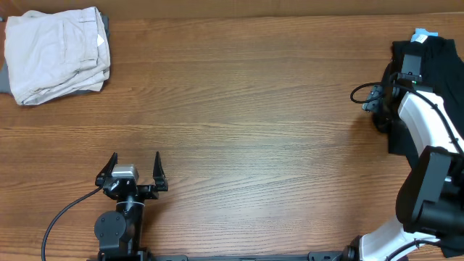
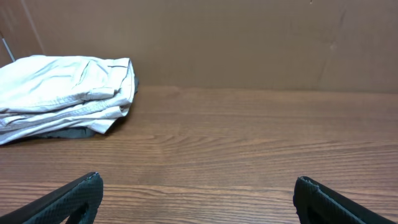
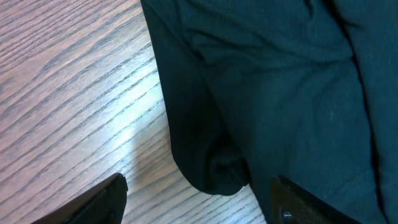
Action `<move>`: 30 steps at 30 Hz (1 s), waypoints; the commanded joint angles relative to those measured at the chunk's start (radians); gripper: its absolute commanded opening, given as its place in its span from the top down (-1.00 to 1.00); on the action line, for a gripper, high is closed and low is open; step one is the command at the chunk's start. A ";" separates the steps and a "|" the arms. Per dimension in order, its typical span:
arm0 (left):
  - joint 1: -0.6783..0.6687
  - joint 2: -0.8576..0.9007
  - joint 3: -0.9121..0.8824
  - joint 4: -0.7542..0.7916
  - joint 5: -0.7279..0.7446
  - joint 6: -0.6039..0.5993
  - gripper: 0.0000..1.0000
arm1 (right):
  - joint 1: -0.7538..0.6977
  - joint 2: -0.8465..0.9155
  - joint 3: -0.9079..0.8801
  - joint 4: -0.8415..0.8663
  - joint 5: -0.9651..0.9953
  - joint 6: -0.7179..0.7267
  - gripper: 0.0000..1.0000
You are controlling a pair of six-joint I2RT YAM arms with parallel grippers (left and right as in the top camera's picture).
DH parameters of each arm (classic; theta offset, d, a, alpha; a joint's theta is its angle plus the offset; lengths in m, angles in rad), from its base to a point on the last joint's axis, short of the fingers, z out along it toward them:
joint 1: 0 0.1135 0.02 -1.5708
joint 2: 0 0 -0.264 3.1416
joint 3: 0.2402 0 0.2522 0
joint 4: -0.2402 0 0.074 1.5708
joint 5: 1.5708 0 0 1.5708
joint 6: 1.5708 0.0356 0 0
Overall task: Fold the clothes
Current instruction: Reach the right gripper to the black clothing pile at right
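A: Left gripper (image 1: 135,156), where and how?

B: Overhead, about 7 o'clock, low on the table (image 1: 254,109). Jaws spread wide, nothing in them, both fingers pointing toward 12. It touches no cloth.

A: Clothes?

B: 2 lots. The folded light pile (image 1: 58,54) sits at the 10 o'clock corner: cream fabric in stacked layers, with a grey piece (image 1: 4,78) poking out underneath on its 9 o'clock side. In the left wrist view it's far off at 10 o'clock, well apart from the fingers.

A: And the other lot?

B: The dark garment (image 1: 435,58) is at the 2 to 3 o'clock edge, running out of frame. There's a small light-blue bit (image 1: 424,33) at its 12 o'clock end. It's rumpled, not folded flat.

A: Right gripper (image 3: 199,178)?

B: It's over the dark garment's 9 o'clock edge. In the right wrist view the jaws are wide apart and a rounded fold of the dark cloth sits between the 2 fingers, with bare wood on the 9 o'clock side. Can't tell if the pads touch the fabric. Not clamped.
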 commanded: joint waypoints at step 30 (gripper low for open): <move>0.007 -0.005 -0.004 -0.002 -0.009 0.018 -1.00 | -0.049 0.160 0.001 0.051 -0.095 0.034 0.00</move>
